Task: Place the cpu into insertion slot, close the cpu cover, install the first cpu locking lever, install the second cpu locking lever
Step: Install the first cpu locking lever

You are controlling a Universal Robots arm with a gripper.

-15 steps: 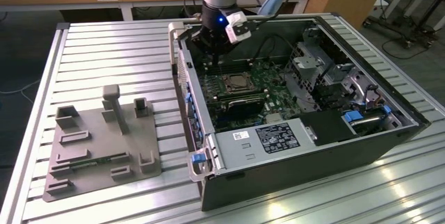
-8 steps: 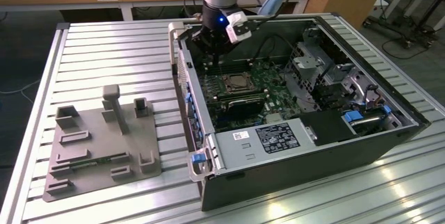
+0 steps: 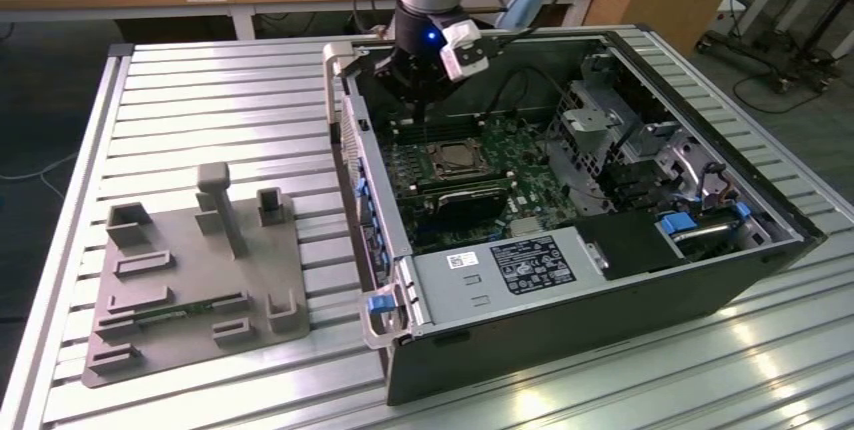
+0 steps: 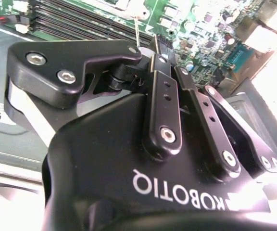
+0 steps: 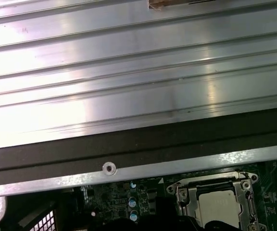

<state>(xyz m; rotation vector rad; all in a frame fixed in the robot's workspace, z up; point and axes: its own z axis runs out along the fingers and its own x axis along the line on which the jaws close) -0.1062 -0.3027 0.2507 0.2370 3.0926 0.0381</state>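
The gripper [image 3: 422, 108] reaches down inside the open computer case [image 3: 574, 320], above the motherboard's far edge in the exterior view. In the second wrist view, the gripper [image 4: 153, 45] has its 2 fingers [image 4: 163, 96] drawn in to a narrow stance, with the tips close together. A thin metal rod [image 4: 137, 31] stands just beside the tips; it is not gripped.

The cpu [image 5: 220, 211] lies in the insertion slot [image 3: 433, 160], its silvery top showing through the cut-out of the cpu cover [image 5: 182, 202], which lies flat over it. The gripper hangs just beyond the slot, towards the case's far wall.

Long memory slots [image 4: 81, 21] run beneath the fingers on the green motherboard [image 4: 201, 29]. The case's dark side wall [image 5: 129, 144] stands close by, with the slatted aluminium table [image 3: 200, 120] beyond it. A grey fixture tray [image 3: 187, 280] sits on the table, well apart from the case, at the exterior view's left.
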